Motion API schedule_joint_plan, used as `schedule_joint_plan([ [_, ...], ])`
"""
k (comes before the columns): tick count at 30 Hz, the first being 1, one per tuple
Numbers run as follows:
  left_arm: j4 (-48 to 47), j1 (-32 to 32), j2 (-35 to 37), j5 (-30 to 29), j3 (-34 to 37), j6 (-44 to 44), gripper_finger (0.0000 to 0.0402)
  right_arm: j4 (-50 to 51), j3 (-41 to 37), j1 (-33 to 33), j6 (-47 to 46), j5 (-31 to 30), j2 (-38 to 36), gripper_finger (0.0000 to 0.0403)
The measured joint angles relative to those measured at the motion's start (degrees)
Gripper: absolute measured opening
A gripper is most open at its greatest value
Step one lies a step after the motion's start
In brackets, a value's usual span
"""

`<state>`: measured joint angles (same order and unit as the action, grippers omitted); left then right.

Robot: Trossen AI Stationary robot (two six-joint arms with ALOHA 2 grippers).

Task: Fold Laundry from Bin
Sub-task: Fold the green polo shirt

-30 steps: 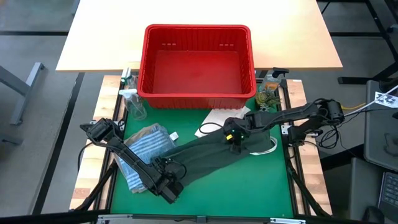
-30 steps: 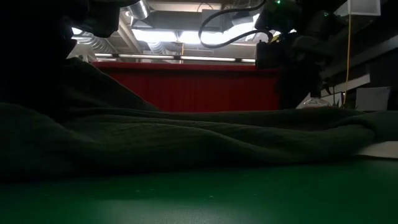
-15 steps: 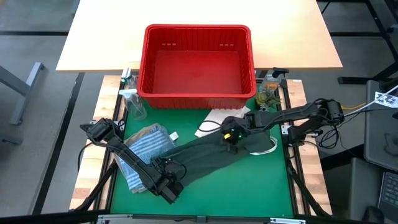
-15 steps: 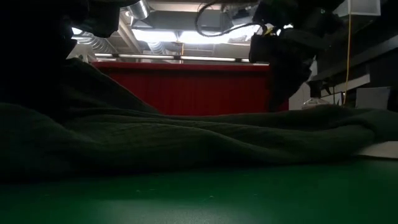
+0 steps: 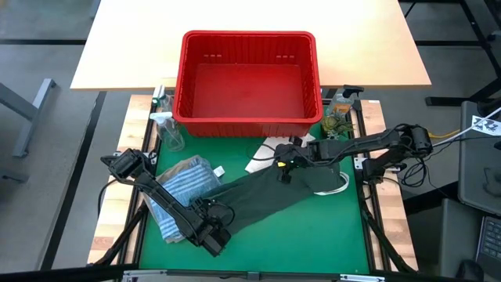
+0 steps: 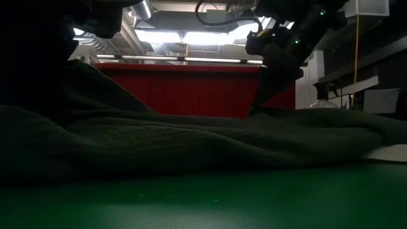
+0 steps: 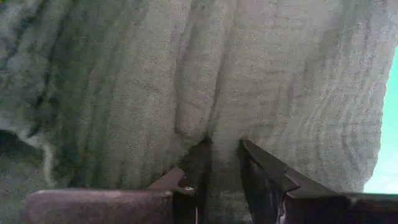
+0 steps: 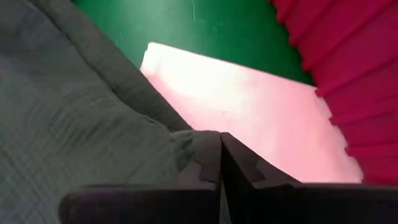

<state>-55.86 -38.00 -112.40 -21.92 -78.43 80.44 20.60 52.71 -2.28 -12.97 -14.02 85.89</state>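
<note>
dark green garment (image 5: pixel 258 196) on mat | right hand (image 5: pixel 283 167) seemingly pinching its far edge | bin (image 5: pixel 249 117) behind

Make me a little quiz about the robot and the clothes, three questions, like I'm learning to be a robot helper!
1. True or false: the red bin has clothes inside it.
2. Which cloth are both grippers pinching? A) blue-white striped shirt B) dark green garment C) white tote bag
3. Fill in: the left gripper holds the near end of the garment, and the right gripper holds the end closer to the ____.

Key: 1 false, the bin looks empty. 2 B. 3 bin.
</note>
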Motion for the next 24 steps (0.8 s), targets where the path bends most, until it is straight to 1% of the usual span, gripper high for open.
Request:
schedule_joint_plan([
  [6, 0.0, 0.1, 0.0, 0.0, 0.0, 0.0, 0.0080, 0.1, 0.0, 0.0, 0.0, -1.3, 0.5, 0.0005],
  [13, 0.0, 0.2, 0.0, 0.1, 0.0, 0.0, 0.0080, 0.0, 0.0, 0.0, 0.0, -3.5, 0.5, 0.0027],
  [16, 0.0, 0.2, 0.0, 0.1, 0.0, 0.0, 0.0080, 0.0, 0.0, 0.0, 0.0, -3.5, 0.5, 0.0052],
  [21, 0.0, 0.2, 0.0, 0.3, 0.0, 0.0, 0.0080, 0.1, 0.0, 0.0, 0.0, -3.4, 0.5, 0.0117],
  [24, 0.0, 0.2, 0.0, 0.3, 0.0, 0.0, 0.0080, 3.0, 1.9, 0.0, 0.6, -2.6, 0.5, 0.0149],
])
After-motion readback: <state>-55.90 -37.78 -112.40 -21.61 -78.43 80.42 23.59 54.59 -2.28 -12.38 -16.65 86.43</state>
